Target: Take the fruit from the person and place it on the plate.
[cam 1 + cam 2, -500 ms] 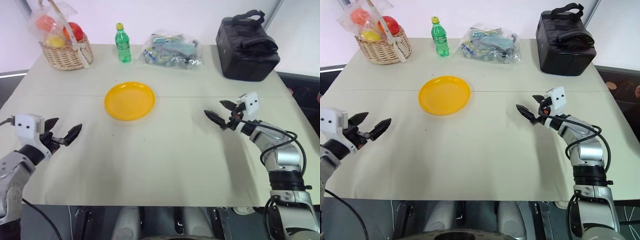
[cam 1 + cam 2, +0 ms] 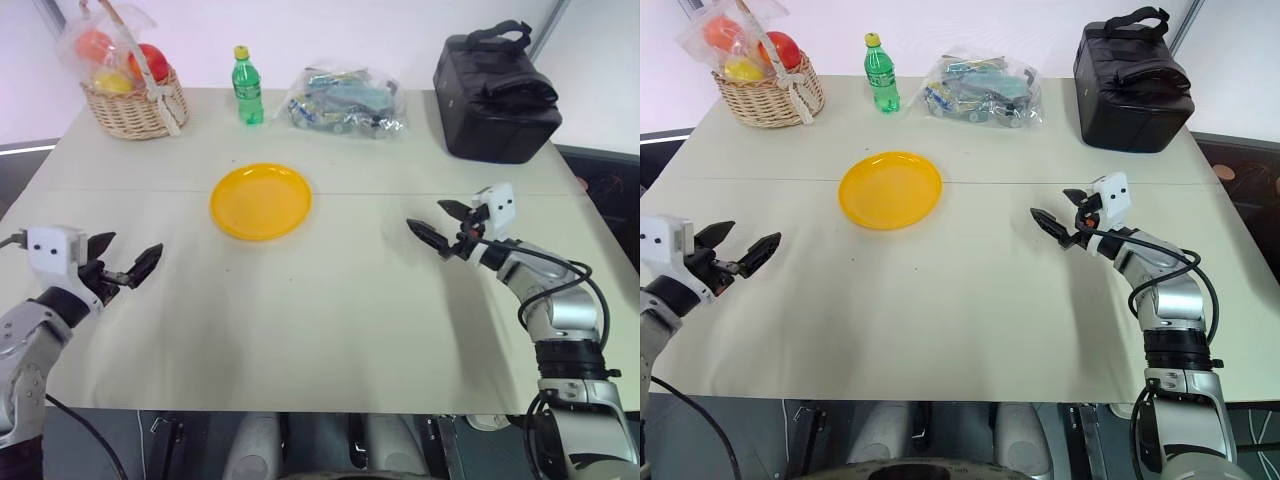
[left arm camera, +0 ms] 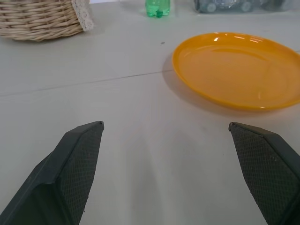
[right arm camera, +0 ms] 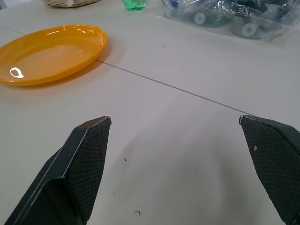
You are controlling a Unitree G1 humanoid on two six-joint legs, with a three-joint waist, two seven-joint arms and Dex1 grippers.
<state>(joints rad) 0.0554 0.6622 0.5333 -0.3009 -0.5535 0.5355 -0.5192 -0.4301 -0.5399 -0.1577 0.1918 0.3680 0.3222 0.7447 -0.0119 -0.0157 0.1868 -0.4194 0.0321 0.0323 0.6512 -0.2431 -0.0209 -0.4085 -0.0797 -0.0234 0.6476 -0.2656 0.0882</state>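
The yellow plate (image 2: 260, 200) lies empty on the beige table (image 2: 330, 300), left of centre toward the far side. My left gripper (image 2: 137, 245) hovers low over the table's left edge, nearer than the plate, its fingers spread open with nothing between them. On the right side my right gripper (image 2: 424, 214) points toward the table's middle, open and empty too. In the left wrist view the plate (image 3: 234, 65) sits beyond the open left gripper (image 3: 165, 124). In the right wrist view the plate (image 4: 47, 51) lies beyond the open right gripper (image 4: 175, 118). The person is out of view.
Along the far edge stand a wicker basket (image 2: 133, 95) of plastic-wrapped fruits, a green bottle (image 2: 246, 88), a clear bag of small parts (image 2: 345, 100) and a black bag (image 2: 495, 95). A thin seam crosses the table under the plate.
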